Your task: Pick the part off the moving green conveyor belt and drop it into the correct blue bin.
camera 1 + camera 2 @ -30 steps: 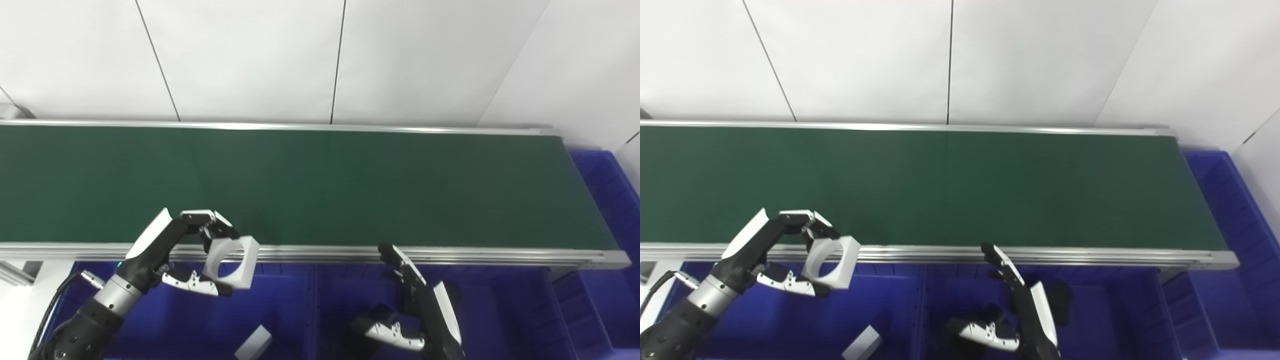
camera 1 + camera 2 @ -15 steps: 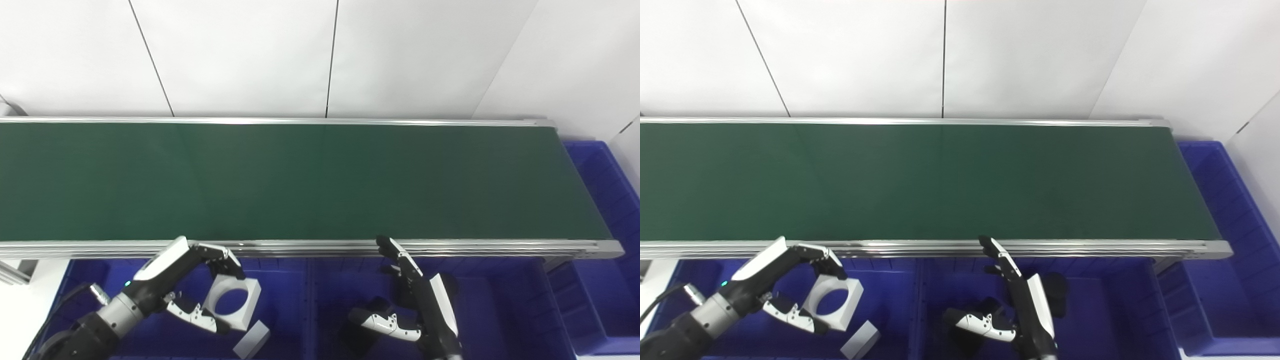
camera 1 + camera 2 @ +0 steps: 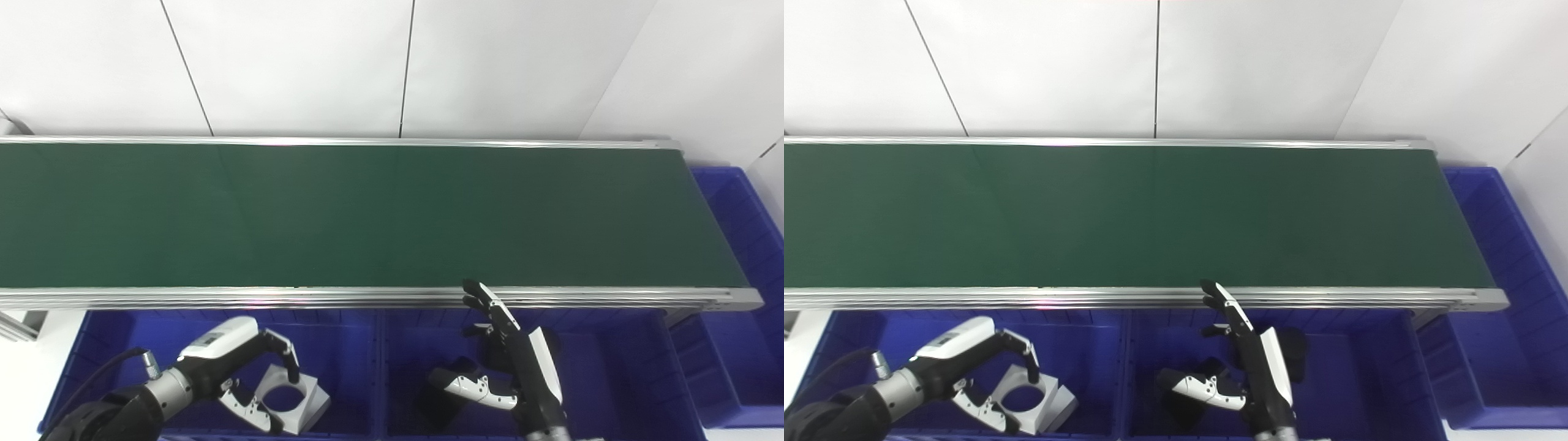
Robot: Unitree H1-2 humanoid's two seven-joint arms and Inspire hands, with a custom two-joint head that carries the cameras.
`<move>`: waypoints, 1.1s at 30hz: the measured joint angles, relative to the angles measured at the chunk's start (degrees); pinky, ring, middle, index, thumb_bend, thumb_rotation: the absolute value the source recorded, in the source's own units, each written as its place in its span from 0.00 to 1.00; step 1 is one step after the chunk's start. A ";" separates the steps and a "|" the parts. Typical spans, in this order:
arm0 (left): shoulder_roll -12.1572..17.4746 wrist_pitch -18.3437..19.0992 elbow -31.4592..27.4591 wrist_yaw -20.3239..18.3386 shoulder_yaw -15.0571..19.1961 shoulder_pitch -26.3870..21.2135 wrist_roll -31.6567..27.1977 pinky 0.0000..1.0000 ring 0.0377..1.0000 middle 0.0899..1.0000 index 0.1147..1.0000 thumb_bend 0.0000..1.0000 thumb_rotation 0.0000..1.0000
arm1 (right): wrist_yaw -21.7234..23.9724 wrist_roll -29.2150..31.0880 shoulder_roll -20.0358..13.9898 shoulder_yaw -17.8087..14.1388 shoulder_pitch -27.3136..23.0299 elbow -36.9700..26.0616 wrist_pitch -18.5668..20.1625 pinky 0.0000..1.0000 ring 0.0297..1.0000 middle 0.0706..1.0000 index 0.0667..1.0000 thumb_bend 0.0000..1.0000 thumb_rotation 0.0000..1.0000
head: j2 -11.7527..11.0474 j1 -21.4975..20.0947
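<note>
The green conveyor belt point(image 3: 392, 214) carries no part. My left hand point(image 3: 242, 370) is low inside the left blue bin point(image 3: 110, 343), fingers and thumb curled around a white square part with a round hole point(image 3: 286, 398). That part lies tilted against another white block point(image 3: 1064, 403) on the bin floor. My right hand point(image 3: 511, 361) hovers open over the middle blue bin point(image 3: 612, 380), fingers stretched toward the belt's front rail, holding nothing.
Black parts point(image 3: 438, 401) lie in the middle bin under and beside my right hand. Another blue bin point(image 3: 735, 245) stands past the belt's right end. The belt's metal front rail point(image 3: 367, 297) runs just above the bins.
My left hand has carried the white holed part from the belt's front rail down into the left bin, onto the white block. The view tilted slightly. The right hand barely moved.
</note>
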 measured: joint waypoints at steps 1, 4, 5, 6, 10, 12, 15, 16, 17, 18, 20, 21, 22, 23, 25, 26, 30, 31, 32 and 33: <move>0.39 1.01 -1.11 -1.11 -0.18 -0.10 0.67 0.92 0.84 0.84 0.84 0.91 0.74 | 0.00 -0.19 0.01 0.00 0.01 -0.11 0.04 0.70 0.86 0.89 0.88 0.90 0.44 | 0.00 0.00; 0.69 2.63 -3.11 -2.01 -0.23 -0.12 1.01 0.90 0.88 0.89 0.89 0.98 0.74 | -0.01 -0.30 0.04 0.02 0.06 -0.18 0.04 0.72 0.86 0.89 0.87 0.90 0.44 | -0.26 -0.18; 0.63 2.79 -3.47 -1.99 -0.07 0.04 0.59 0.90 0.88 0.89 0.89 0.99 0.74 | -0.01 -0.30 0.05 0.05 0.05 -0.18 0.04 0.73 0.87 0.89 0.87 0.90 0.44 | -0.26 -0.18; 0.56 2.89 -3.78 -1.91 0.17 0.40 -0.09 0.86 0.89 0.91 0.90 1.00 0.71 | -0.01 -0.30 0.07 0.07 0.04 -0.18 0.04 0.73 0.87 0.89 0.88 0.90 0.43 | -0.26 -0.18; -1.47 3.86 -4.34 0.06 3.31 3.20 -5.02 0.76 0.88 0.93 0.93 1.00 0.66 | -0.05 -0.34 0.08 0.08 0.06 -0.16 0.04 0.76 0.87 0.88 0.88 0.90 0.43 | -0.53 -0.44; -3.15 3.95 -4.45 1.53 4.63 4.82 -8.62 0.74 0.88 0.93 0.94 1.00 0.64 | -0.06 -0.41 0.07 0.12 0.05 -0.15 0.04 0.76 0.87 0.88 0.88 0.90 0.43 | -0.79 -0.62; -6.55 2.94 -4.37 4.28 6.55 7.03 -14.47 0.76 0.88 0.93 0.95 1.00 0.63 | -0.07 -0.54 0.13 0.19 0.15 -0.15 0.04 0.77 0.87 0.88 0.88 0.90 0.43 | -1.32 -0.70; -7.52 1.81 -4.25 5.18 6.82 7.65 -16.30 0.78 0.89 0.93 0.95 1.00 0.63 | -0.07 -0.70 0.14 0.25 0.16 -0.15 0.04 0.78 0.86 0.88 0.88 0.90 0.43 | -1.49 -0.79; -8.42 0.49 -4.04 5.92 7.04 8.15 -18.03 0.78 0.89 0.93 0.95 1.00 0.62 | -0.08 -0.94 0.17 0.29 0.18 -0.16 0.04 0.78 0.86 0.88 0.88 0.90 0.44 | -1.49 -0.79; -9.26 -0.52 -3.78 6.68 7.31 8.50 -19.47 0.79 0.89 0.92 0.95 1.00 0.62 | -0.08 -1.14 0.19 0.33 0.21 -0.15 0.04 0.78 0.85 0.88 0.88 0.90 0.44 | -1.67 -0.79; -10.80 -2.16 -2.76 7.80 8.10 8.90 -22.50 0.80 0.88 0.94 0.95 0.99 0.60 | -0.08 -1.71 0.20 0.42 0.34 -0.16 0.07 0.79 0.86 0.88 0.89 0.90 0.45 | -1.93 -0.97; -11.63 -2.74 -2.19 8.36 8.55 9.02 -24.32 0.82 0.89 0.94 0.95 0.99 0.59 | -0.08 -1.86 0.20 0.44 0.47 -0.17 0.09 0.79 0.86 0.88 0.89 0.90 0.45 | -2.02 -1.05; -12.56 -3.70 -1.44 8.93 8.99 9.16 -26.05 0.85 0.89 0.95 0.96 0.98 0.59 | -0.07 -1.98 0.19 0.48 0.61 -0.17 0.13 0.79 0.86 0.88 0.88 0.90 0.45 | -2.20 -1.06; -13.61 -5.19 -0.33 9.55 9.23 9.28 -28.00 0.86 0.90 0.95 0.97 0.98 0.59 | -0.06 -2.10 0.18 0.50 0.78 -0.16 0.16 0.80 0.86 0.88 0.88 0.90 0.44 | -2.46 -1.23; -15.58 -7.01 1.57 10.01 9.19 9.45 -30.66 0.87 0.91 0.96 0.97 0.98 0.59 | -0.06 -2.27 0.18 0.57 1.04 -0.16 0.16 0.81 0.86 0.87 0.88 0.90 0.44 | -2.72 -1.23; -16.30 -7.64 2.34 9.96 9.08 9.56 -31.91 0.88 0.91 0.96 0.98 0.95 0.55 | -0.06 -2.29 0.19 0.65 1.07 -0.16 0.16 0.80 0.86 0.88 0.88 0.90 0.44 | -2.73 -1.23; -18.31 -10.12 5.92 10.20 9.37 9.71 -35.94 0.86 0.90 0.96 0.98 0.95 0.54 | -0.07 -2.78 0.20 0.71 1.19 -0.16 0.19 0.81 0.86 0.88 0.88 0.90 0.44 | -3.51 -1.50; -18.73 -10.83 6.63 10.63 9.50 9.82 -35.97 0.87 0.91 0.96 0.98 0.95 0.53 | -0.06 -2.91 0.20 0.71 1.27 -0.16 0.20 0.80 0.86 0.88 0.88 0.90 0.44 | -3.69 -1.50; -19.14 -11.68 7.23 10.89 9.59 9.94 -35.96 0.87 0.91 0.96 0.98 0.95 0.53 | -0.06 -2.92 0.20 0.71 1.35 -0.16 0.20 0.79 0.86 0.88 0.88 0.90 0.44 | -3.69 -1.50; -19.42 -12.23 7.57 11.31 9.57 10.10 -35.91 0.87 0.91 0.96 0.98 0.95 0.52 | -0.06 -2.90 0.19 0.72 1.39 -0.15 0.20 0.80 0.87 0.88 0.89 0.90 0.43 | -3.95 -1.58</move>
